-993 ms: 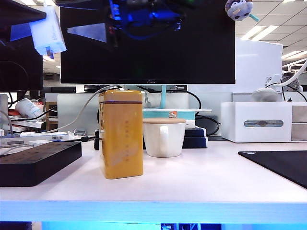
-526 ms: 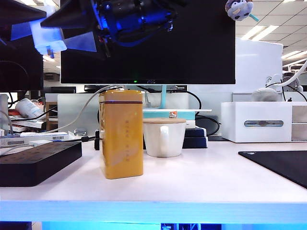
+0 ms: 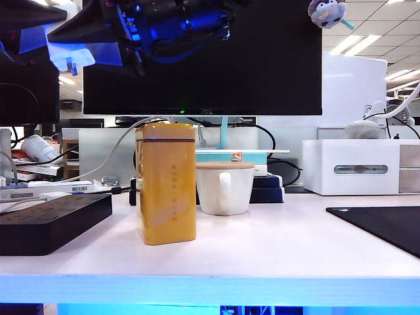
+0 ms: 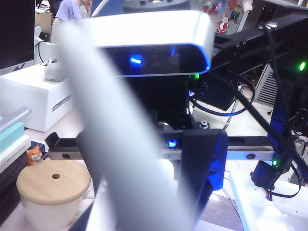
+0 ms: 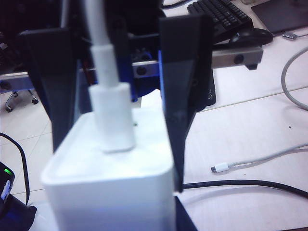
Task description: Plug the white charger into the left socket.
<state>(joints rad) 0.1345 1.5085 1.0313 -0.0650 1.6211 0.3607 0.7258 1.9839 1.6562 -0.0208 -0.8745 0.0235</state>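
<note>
power strip (image 3: pixel 49 220) sits at the table's (image 3: pixel 275 252) left edge, left socket not discernible. white charger (image 3: pixel 69 58) is held high above it, apparently mid handover: left gripper (image 3: pixel 26 29) pinches it, right gripper (image 5: pixel 118 103) has its fingers (image 5: pixel 180 82) narrow around the block. judgement: next, one gripper releases, then descend to the strip.

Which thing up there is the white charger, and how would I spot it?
Look high above the black power strip on the table's left side. Both grippers meet there: the right gripper pinches the white charger between its black fingers, with the left gripper alongside. It is the small white block with a thin white cable plugged in, unlike the mug.
</note>
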